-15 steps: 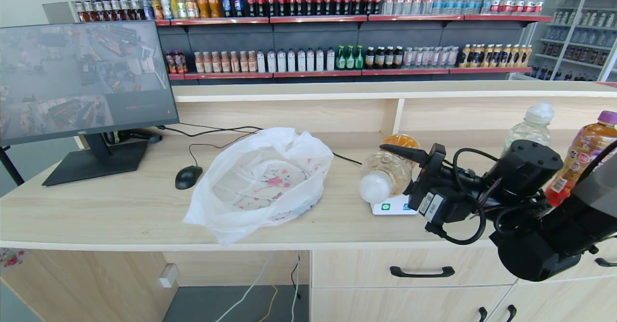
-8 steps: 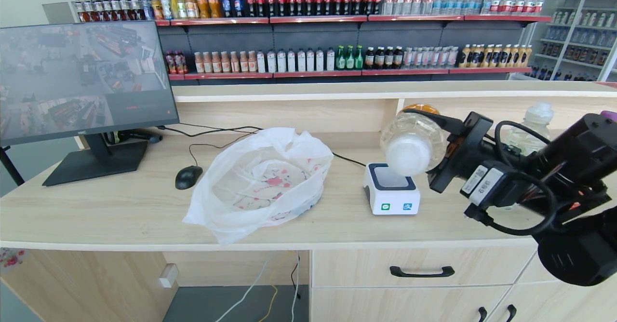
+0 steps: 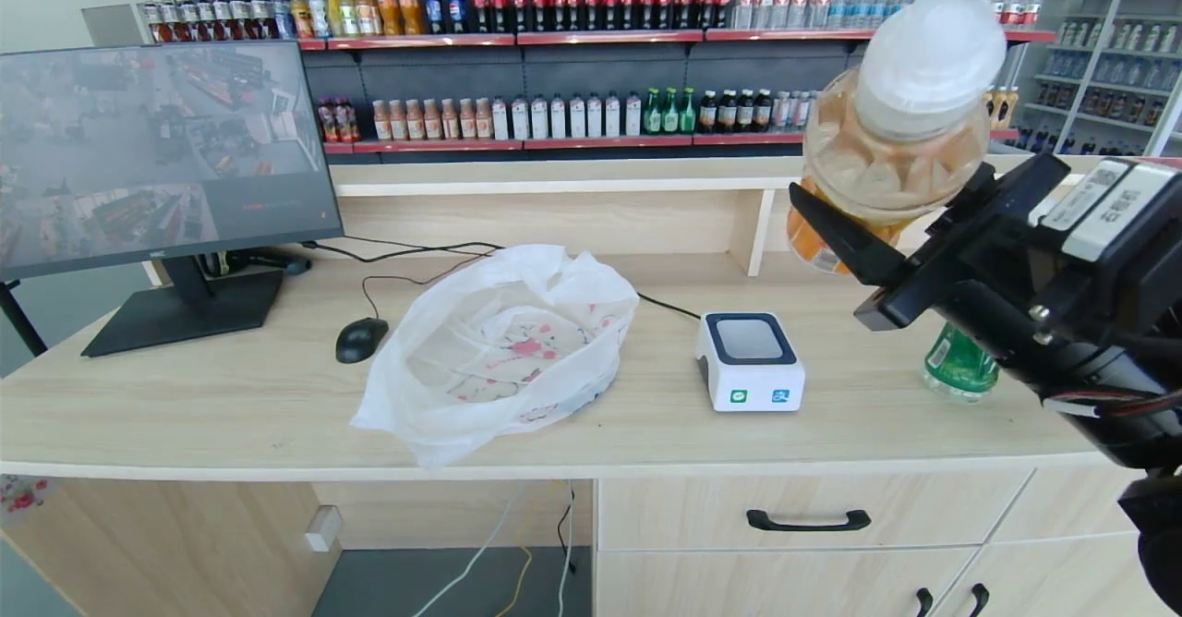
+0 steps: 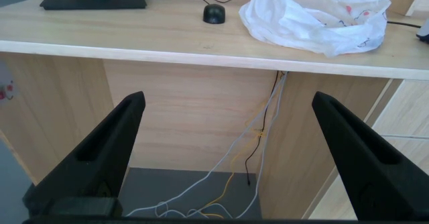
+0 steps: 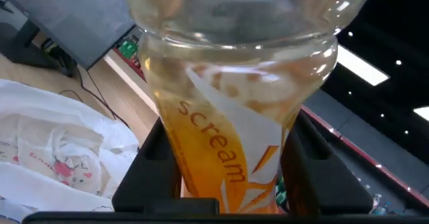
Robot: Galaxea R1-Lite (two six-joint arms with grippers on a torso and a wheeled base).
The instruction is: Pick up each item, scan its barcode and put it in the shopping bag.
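Orange drink bottle, head view: the right gripper is clamping it high above the counter, right of the scanner and shopping bag. Left wrist view: the left gripper is hanging, jaws spread wide, below the counter edge. Right wrist view: fingers are squeezing the bottle's waist.

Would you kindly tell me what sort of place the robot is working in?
Most likely a small shop's checkout: shelves of bottled drinks line the back wall, and a barcode scanner sits beside a shopping bag on the counter.
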